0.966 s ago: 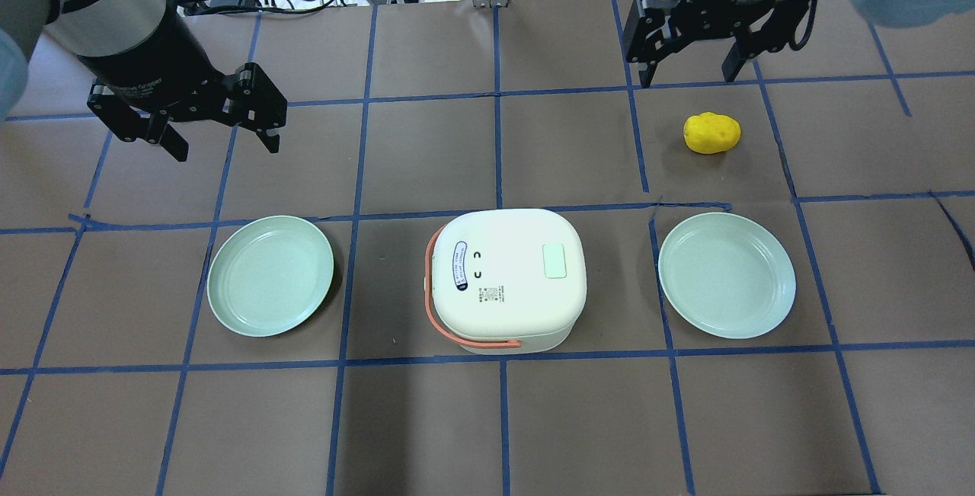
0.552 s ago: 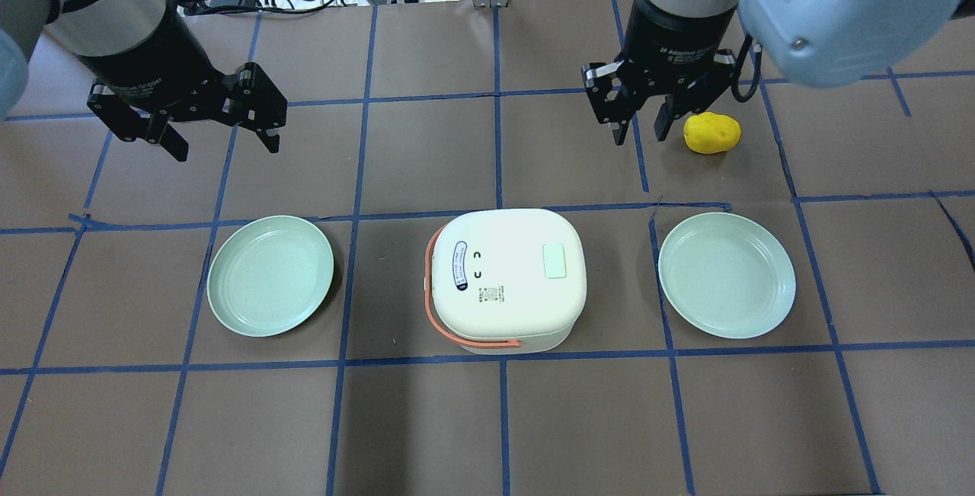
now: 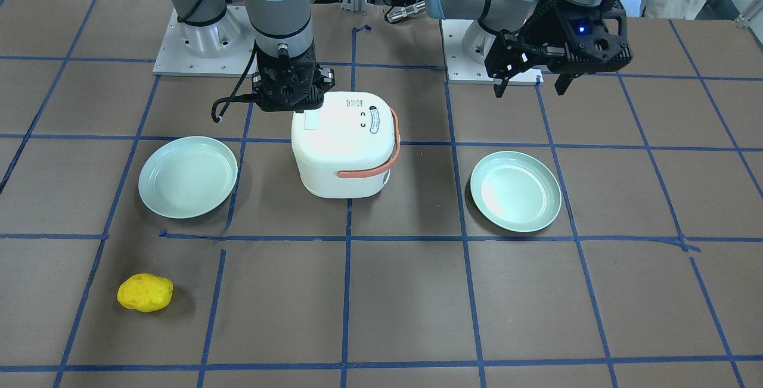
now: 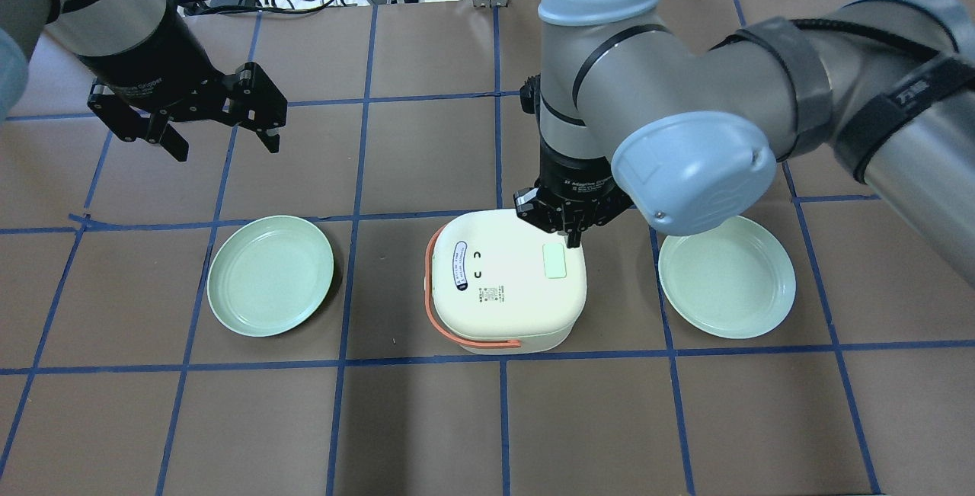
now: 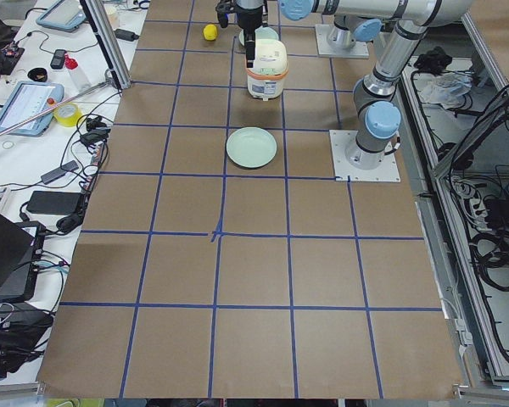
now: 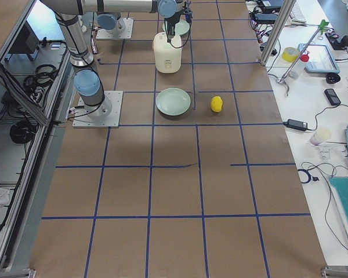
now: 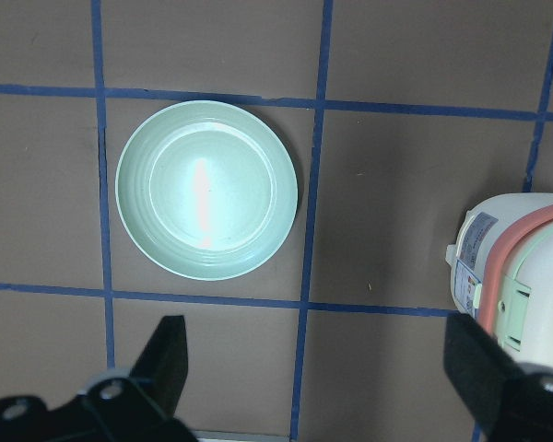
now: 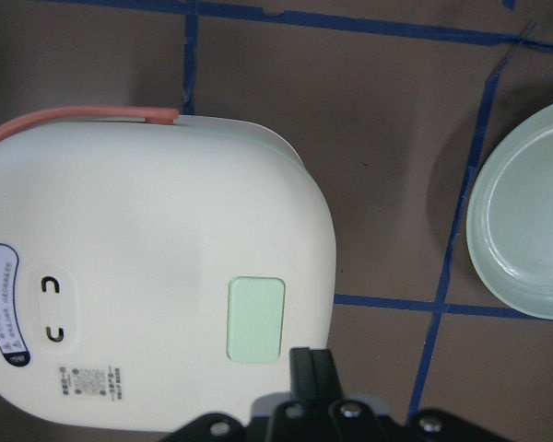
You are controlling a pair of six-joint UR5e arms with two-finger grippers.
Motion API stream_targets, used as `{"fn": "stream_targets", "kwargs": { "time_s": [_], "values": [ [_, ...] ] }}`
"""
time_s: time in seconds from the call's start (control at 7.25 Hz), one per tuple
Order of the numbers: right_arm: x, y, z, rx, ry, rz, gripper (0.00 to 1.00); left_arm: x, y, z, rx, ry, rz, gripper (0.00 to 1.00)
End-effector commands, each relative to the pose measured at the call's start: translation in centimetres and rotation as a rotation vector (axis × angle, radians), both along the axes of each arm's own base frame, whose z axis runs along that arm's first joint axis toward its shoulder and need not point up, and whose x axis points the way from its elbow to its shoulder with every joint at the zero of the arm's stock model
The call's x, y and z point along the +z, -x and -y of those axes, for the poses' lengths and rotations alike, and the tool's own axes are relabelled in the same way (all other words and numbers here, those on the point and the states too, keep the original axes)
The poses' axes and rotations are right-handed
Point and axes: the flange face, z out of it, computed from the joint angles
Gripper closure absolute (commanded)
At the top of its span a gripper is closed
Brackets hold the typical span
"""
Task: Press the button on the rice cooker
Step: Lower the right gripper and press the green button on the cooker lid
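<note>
The white rice cooker (image 4: 503, 283) with an orange handle stands at the table's middle. Its pale green button (image 4: 554, 260) is on the lid's right part and also shows in the right wrist view (image 8: 255, 318). My right gripper (image 4: 568, 235) is shut and empty. Its tips are over the lid's right edge, just right of the button, and I cannot tell whether they touch the lid. The joined fingertips (image 8: 311, 366) show right beside the button. My left gripper (image 4: 221, 130) is open and empty, held above the table at the back left.
Two pale green plates lie left (image 4: 270, 275) and right (image 4: 727, 275) of the cooker. A yellow potato-like thing (image 3: 145, 292) lies beyond the right plate, hidden by my right arm in the overhead view. Cables and tools lie past the far edge.
My right arm has swung from the back right down to the cooker, and its gripper has gone from open to shut. The left arm has not moved.
</note>
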Motion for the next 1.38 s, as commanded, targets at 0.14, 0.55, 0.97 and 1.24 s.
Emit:
{"fn": "stream_targets", "kwargs": {
  "time_s": [0.14,0.55,0.97,1.24],
  "values": [
    [-2.3,-0.4,-0.8,0.008,-0.010,0.007,1.00,0.0,0.0,0.0,-0.001,0.000,0.000,0.00],
    [-2.9,-0.6,-0.9,0.016,0.002,0.013,1.00,0.0,0.0,0.0,-0.001,0.000,0.000,0.00],
    [-3.1,-1.0,-0.9,0.022,0.010,0.016,1.00,0.0,0.0,0.0,0.001,0.000,0.000,0.00],
    [-3.1,-1.0,-1.0,0.025,0.009,0.014,1.00,0.0,0.0,0.0,-0.001,0.000,0.000,0.00]
  ]
}}
